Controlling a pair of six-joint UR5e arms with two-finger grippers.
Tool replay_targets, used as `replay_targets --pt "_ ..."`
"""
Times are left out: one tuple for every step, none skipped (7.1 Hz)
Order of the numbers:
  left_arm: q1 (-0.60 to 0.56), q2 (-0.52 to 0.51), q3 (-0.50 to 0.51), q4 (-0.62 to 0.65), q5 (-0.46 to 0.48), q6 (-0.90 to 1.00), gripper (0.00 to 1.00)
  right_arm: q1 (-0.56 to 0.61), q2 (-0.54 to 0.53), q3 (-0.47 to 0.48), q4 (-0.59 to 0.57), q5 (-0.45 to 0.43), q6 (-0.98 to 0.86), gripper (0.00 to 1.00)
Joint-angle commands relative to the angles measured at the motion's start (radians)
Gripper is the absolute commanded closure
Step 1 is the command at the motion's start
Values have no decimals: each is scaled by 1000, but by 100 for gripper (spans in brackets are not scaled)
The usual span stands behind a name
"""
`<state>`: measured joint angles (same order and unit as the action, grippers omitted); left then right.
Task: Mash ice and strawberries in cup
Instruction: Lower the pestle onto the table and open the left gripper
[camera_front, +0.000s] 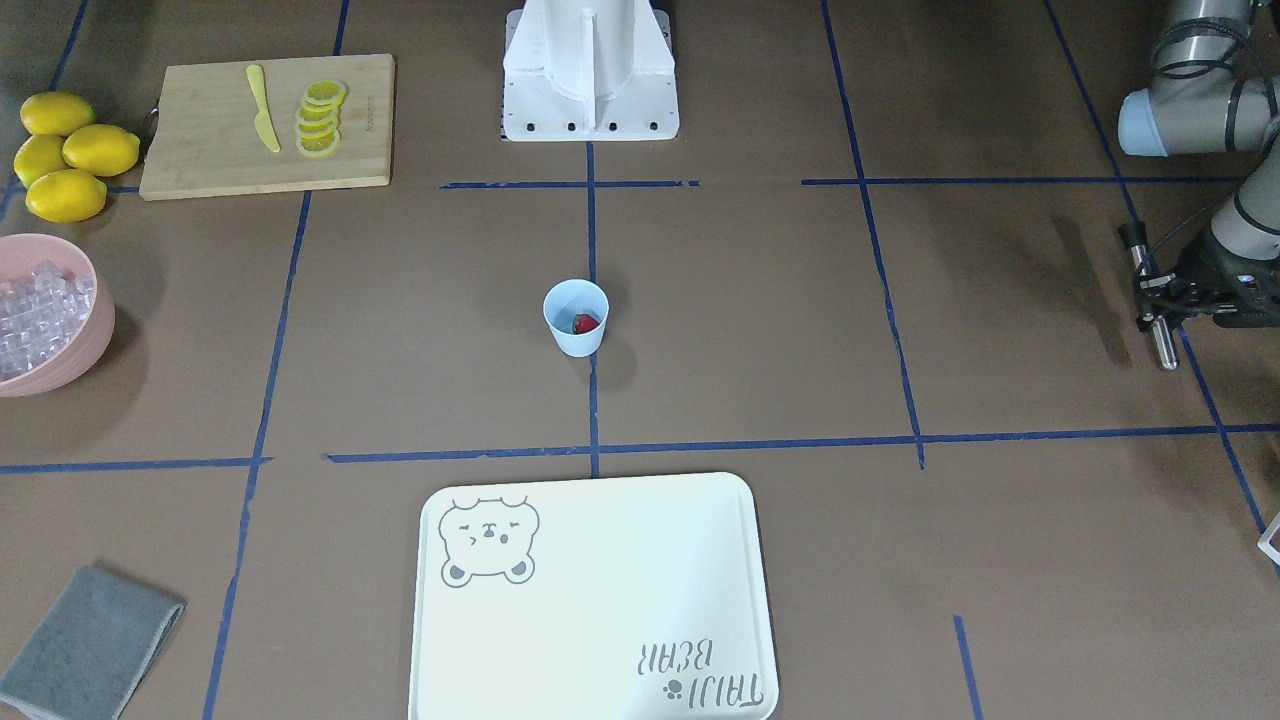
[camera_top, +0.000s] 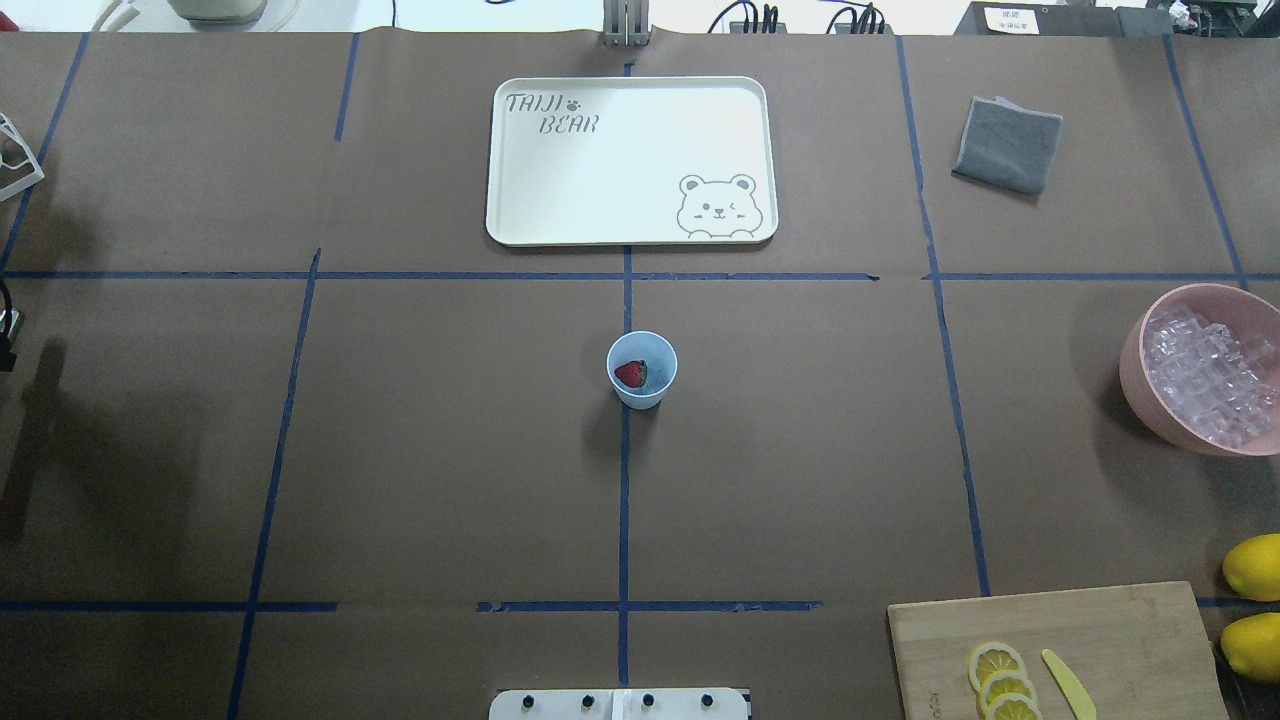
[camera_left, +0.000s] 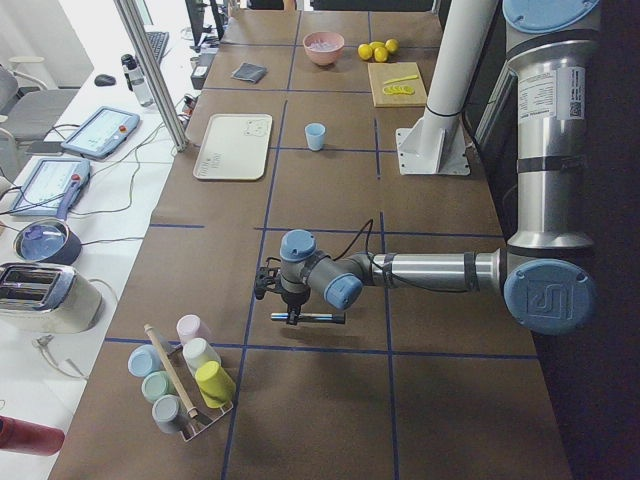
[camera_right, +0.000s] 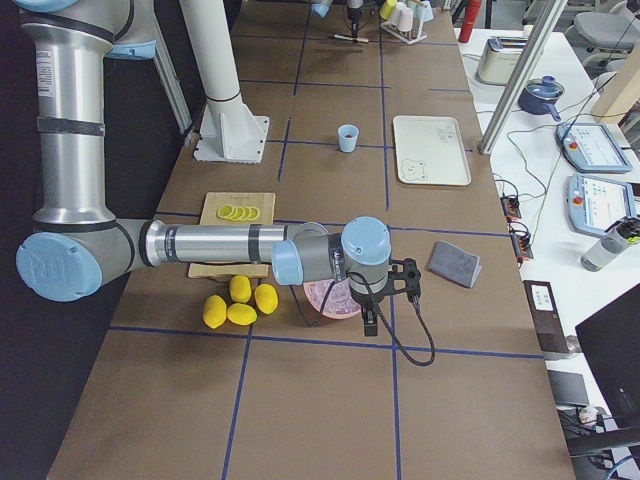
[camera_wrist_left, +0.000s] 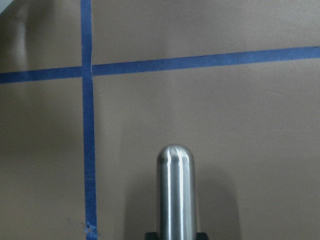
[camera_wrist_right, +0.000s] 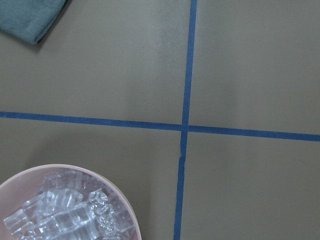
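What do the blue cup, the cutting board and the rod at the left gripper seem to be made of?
The cup: probably plastic, smooth and matt, with a thin even wall. The cutting board: pale wood, perhaps bamboo, by its tan colour and faint grain. The rod in the left gripper: polished metal, likely steel, by its bright reflection streaks.

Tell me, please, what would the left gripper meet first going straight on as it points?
Probably the brown table: the left gripper points down, holding a steel rod level, and nothing shows beneath it. Its height is unclear.
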<state>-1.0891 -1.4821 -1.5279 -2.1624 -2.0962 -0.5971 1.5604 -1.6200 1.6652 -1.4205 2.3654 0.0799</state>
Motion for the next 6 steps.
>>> replay_targets --pt "0 2 -3 -4 63 0 50 1 0 1 0 0 0 1" --pt "0 2 -5 -8 118 -1 0 1 0 1 0 0 0 1" --pt "0 3 -5 -13 119 -1 0 1 2 1 0 0 0 1" --pt "0 2 -6 -13 117 -1 0 1 2 1 0 0 0 1" --pt "0 0 -12 -11 111 -1 0 0 2 1 0 0 -2 1" --pt "0 -1 -17 -5 104 -1 0 1 2 1 0 0 -2 1"
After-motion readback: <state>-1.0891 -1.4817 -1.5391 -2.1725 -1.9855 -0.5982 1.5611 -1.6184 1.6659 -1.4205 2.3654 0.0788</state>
